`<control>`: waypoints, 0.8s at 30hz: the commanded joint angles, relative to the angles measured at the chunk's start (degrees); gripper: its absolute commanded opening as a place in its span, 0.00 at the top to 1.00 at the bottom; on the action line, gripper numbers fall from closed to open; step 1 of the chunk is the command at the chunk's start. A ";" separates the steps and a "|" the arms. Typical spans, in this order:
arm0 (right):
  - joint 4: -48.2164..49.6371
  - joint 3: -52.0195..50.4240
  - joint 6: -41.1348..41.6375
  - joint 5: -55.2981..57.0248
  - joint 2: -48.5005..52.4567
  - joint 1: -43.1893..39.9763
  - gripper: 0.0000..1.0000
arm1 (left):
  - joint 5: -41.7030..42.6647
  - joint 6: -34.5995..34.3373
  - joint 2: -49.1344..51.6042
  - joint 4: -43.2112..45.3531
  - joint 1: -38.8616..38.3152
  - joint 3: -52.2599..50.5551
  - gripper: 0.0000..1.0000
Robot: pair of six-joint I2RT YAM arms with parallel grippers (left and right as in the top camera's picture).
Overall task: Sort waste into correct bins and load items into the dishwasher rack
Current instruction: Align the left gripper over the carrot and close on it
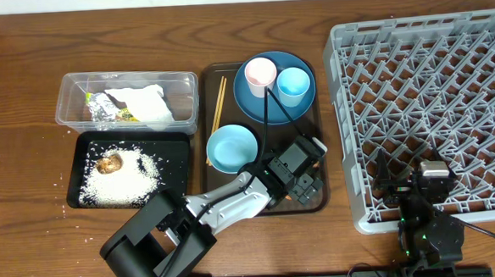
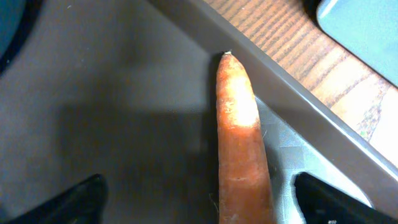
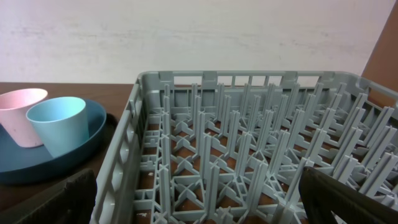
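orange carrot (image 2: 239, 143): brown tray's (image 2: 292, 87) near-right corner, tip by rim | left jaws: wide, astride it, empty | right jaws: wide, empty | likely stiff, light; pinch across thick middle

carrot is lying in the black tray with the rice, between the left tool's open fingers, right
No. The carrot lies on the brown serving tray, by its rim, not in the black tray; the left wrist view shows it, between the left tool's open fingers.
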 commanded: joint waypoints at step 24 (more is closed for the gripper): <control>-0.17 -0.09 0.24 0.55 -0.07 -0.39 0.01 | 0.61 -0.83 -1.29 -1.05 0.20 0.87 0.55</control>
